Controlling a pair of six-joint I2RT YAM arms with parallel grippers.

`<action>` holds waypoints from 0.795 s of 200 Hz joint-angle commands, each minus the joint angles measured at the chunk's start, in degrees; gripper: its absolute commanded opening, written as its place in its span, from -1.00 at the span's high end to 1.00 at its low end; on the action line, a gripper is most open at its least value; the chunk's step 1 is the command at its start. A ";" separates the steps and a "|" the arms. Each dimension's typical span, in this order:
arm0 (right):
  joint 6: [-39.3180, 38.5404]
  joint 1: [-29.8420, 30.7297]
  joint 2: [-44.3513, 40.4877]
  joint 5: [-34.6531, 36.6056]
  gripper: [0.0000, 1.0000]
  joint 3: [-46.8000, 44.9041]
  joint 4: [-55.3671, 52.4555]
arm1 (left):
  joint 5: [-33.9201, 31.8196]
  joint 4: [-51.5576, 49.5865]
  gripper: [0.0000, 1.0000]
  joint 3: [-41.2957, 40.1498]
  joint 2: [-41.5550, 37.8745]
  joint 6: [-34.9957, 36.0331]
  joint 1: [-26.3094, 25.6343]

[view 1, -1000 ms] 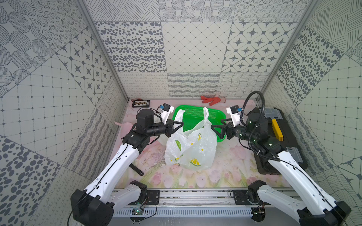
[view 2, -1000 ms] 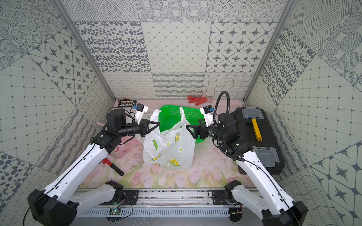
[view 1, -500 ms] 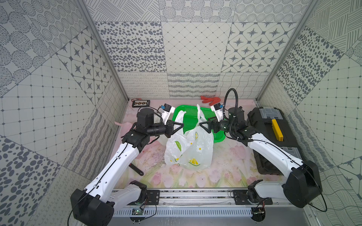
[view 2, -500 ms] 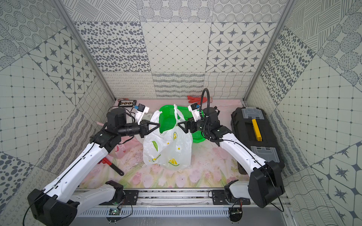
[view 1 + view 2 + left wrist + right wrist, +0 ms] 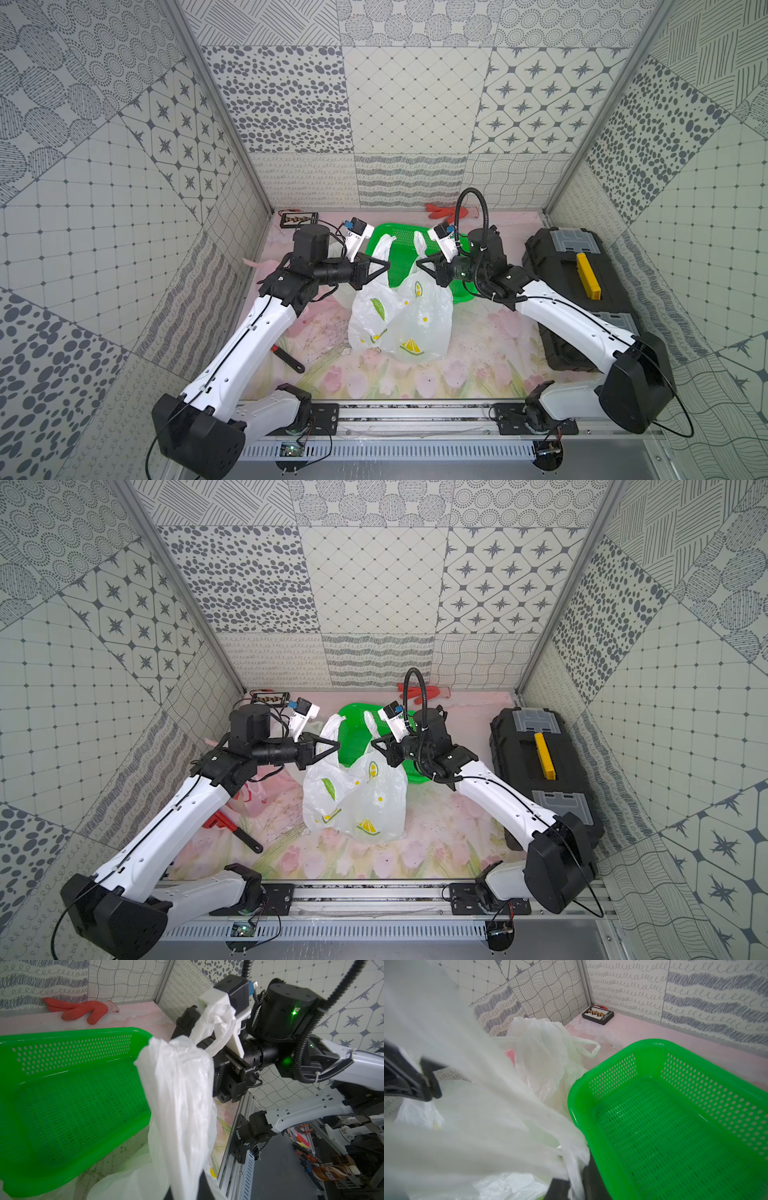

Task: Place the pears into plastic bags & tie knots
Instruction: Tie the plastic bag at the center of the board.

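knot stage by the look of it. the bag [image 5: 399, 316] with the lemon prints is stood on the table [image 5: 478, 357] just in front of the green basket [image 5: 654, 1043]. it's bulged out at the bottom, though no pears can actually be made out through the plastic, and the basket is seen empty.

the left tool [image 5: 387, 266] is clamped tight on the left handle [image 5: 384, 247]. the right tool [image 5: 419, 264] looks pinched closed on the right handle [image 5: 420, 245] too, since plastic is seen caught in it in the right wrist view.

the tools are pointed straight at each other across the bag's mouth, near but not touching, each on its own side, with both handles stuck up above them. so the next bit is probably decided by that gap: the handles would have to be crossed over each other, and neither tool is really nearer. thin film like that is likely to be slipped out if it's pulled hard.
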 commanded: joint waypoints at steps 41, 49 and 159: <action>-11.08 10.23 -3.12 7.12 0.86 6.84 -15.80 | -0.20 -25.31 1.00 14.29 11.44 18.93 -3.80; -11.33 10.49 -2.74 7.12 0.86 7.43 -16.65 | 0.50 -27.02 0.95 15.09 11.79 20.87 -3.96; -12.31 12.90 4.30 5.76 0.89 16.40 -26.42 | 4.51 -25.43 0.32 13.88 10.13 27.48 -7.70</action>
